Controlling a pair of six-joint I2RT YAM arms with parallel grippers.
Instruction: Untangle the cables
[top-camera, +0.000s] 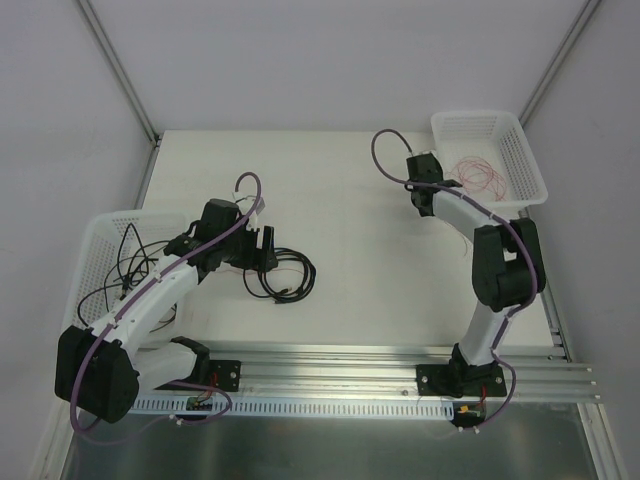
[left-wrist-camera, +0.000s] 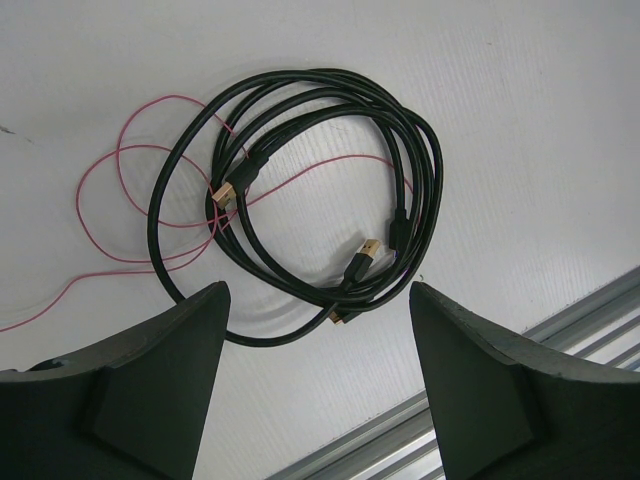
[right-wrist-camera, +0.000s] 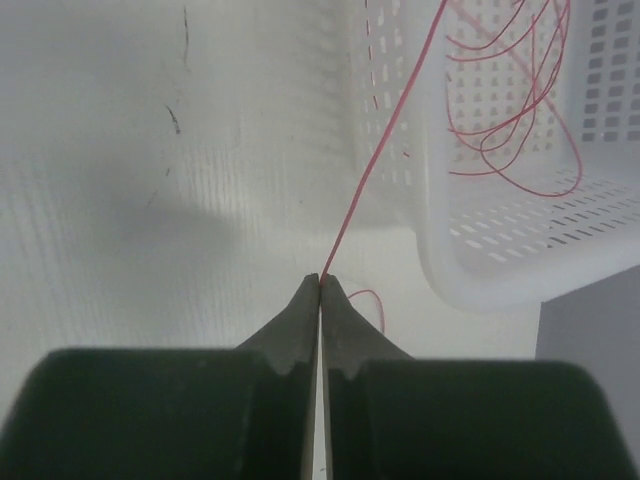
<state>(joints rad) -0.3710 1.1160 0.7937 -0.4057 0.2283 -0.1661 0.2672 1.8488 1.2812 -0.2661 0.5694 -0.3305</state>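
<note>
1. Top view: white plastic mesh basket (top-camera: 525, 150) at far right. The right gripper (top-camera: 425, 172) is just beside its left wall, and a thin red wire (top-camera: 480, 175) loops inside it. A coil of black cables (top-camera: 285, 280) lies well left of the basket, with the left gripper (top-camera: 262, 250) near the coil.
2. Left wrist: jaws wide open, gripping nothing, above the coil. Gold plug ends show, and another red strand (left-wrist-camera: 120, 200) threads through the coil.
3. Right wrist: jaws closed, pinching the thin red wire, which runs up toward the basket.
</note>
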